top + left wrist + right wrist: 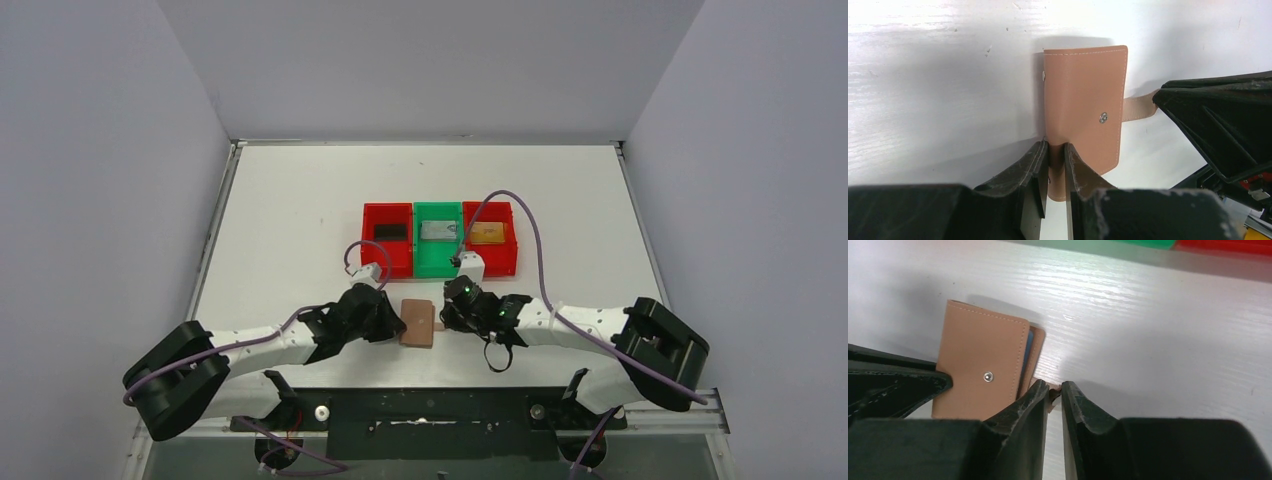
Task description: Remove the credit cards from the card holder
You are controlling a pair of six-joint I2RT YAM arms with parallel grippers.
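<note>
Leather card holder (1083,100), tan with pale stitching and 1 silver snap stud (1103,117), is lying folded shut on the white tabletop (300,220) between the 2 arms, just before the bins (437,268). Pale blue lining is peeking from its open side. The left hand (1056,146) is pinching one edge, and the right hand (1053,388) is pinching the strap tab (1137,107).

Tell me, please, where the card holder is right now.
In the top view the card holder lies folded on the table, near its front edge, between the left gripper and right gripper, on the near side of the green bin.
</note>
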